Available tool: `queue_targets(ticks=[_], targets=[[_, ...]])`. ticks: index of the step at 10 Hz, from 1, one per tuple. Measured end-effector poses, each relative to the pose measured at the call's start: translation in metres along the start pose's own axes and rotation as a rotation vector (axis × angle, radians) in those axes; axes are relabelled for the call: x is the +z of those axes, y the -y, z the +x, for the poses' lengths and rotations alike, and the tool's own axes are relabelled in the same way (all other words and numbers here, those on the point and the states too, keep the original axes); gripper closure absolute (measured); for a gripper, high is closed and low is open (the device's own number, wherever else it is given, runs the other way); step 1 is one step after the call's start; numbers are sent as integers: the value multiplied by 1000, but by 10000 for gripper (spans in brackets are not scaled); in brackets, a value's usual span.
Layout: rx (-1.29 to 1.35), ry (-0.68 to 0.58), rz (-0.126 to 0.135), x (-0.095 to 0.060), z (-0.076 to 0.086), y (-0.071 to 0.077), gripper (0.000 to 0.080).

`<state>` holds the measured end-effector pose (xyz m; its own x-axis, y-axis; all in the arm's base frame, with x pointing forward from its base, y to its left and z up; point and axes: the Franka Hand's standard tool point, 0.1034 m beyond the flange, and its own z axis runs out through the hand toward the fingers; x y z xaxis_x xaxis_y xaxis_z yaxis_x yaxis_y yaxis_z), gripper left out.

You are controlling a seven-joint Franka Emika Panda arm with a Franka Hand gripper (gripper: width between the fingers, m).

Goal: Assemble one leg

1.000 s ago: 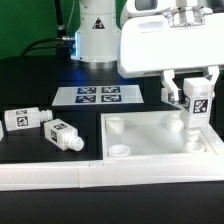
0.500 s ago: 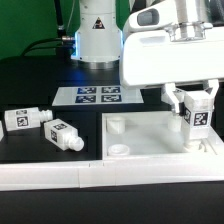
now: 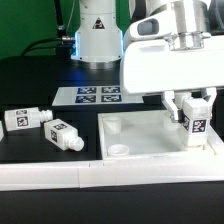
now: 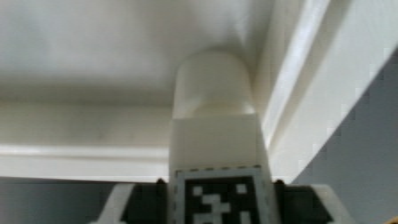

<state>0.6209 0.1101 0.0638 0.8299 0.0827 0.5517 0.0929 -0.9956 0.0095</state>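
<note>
My gripper (image 3: 195, 108) is shut on a leg (image 3: 196, 125), a small white peg with a black-and-white tag, held upright over the near right corner of the large white square panel (image 3: 150, 140). In the wrist view the leg (image 4: 219, 120) runs from between my fingers (image 4: 139, 205) down to the panel's inner corner (image 4: 107, 110); I cannot tell whether its tip touches. Two more tagged legs lie on the black table at the exterior view's left: one (image 3: 22, 119) and another (image 3: 62, 133).
The marker board (image 3: 96, 96) lies flat behind the panel. The arm's white base (image 3: 98, 35) stands at the back. A white ledge (image 3: 50, 177) runs along the table's front edge. The panel has round holes at its corners (image 3: 119, 149).
My gripper with the leg has moved lower over the panel's near right corner. The two loose legs have not moved.
</note>
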Motion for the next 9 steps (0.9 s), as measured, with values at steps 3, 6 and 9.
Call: queue_targets(ticks=[3, 6, 9], targets=[[7, -12, -2, 0, 0, 2, 515], [4, -11, -2, 0, 0, 2, 493], [-21, 26, 7, -16, 15, -1, 181]])
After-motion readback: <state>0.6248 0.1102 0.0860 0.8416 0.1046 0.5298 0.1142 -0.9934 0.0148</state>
